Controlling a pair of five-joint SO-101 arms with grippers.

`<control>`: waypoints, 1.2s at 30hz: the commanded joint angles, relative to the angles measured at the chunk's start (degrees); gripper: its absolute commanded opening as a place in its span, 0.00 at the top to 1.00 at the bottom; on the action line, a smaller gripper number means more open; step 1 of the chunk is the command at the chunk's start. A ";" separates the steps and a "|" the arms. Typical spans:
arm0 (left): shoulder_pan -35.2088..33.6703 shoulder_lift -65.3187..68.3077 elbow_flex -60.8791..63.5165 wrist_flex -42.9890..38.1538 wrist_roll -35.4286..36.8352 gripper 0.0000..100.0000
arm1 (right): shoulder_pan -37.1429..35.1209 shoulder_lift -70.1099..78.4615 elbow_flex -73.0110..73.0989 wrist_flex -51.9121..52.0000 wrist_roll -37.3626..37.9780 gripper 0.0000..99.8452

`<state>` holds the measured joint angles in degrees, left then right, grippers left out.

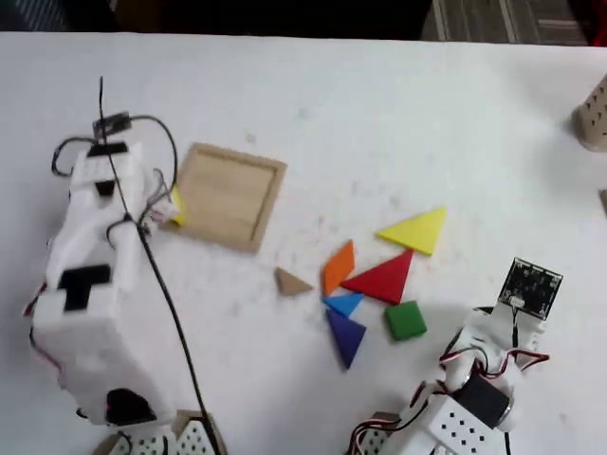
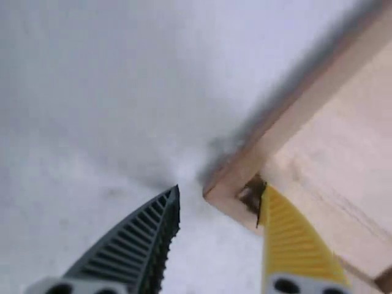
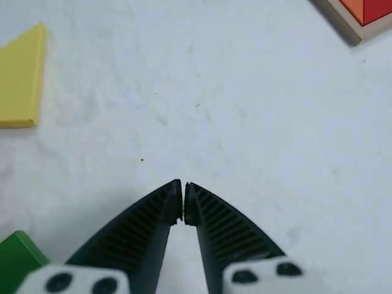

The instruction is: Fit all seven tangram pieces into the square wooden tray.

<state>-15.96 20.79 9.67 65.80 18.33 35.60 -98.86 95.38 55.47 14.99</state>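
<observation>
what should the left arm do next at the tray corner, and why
Probably shut the left pincer on the corner of the wooden tray. It stands open with that corner between the dark finger, on the table side, and the yellow finger, over the tray. The tray is empty and the tangram pieces lie apart from it, so gripping it to shift it seems likely.

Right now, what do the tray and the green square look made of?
The tray: pale wood with faint grain, matte and seemingly unfinished, with a raised rim. The green square: a solid opaque green coat and thick flat edges, so probably painted wood, though plastic cannot be ruled out.
</observation>
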 commanded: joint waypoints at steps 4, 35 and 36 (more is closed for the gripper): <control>5.05 -24.31 24.88 -9.32 -7.56 0.77 | -0.57 -0.57 0.53 -0.92 0.00 0.98; 0.22 -61.05 58.99 -25.14 -13.98 0.77 | -25.54 24.92 -28.31 11.91 5.27 0.98; -0.57 -61.05 60.22 -27.69 -13.98 0.77 | -26.68 29.41 -30.51 12.00 5.27 0.98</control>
<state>-12.35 -38.37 67.52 45.58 4.79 12.13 -81.27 73.05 67.08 19.38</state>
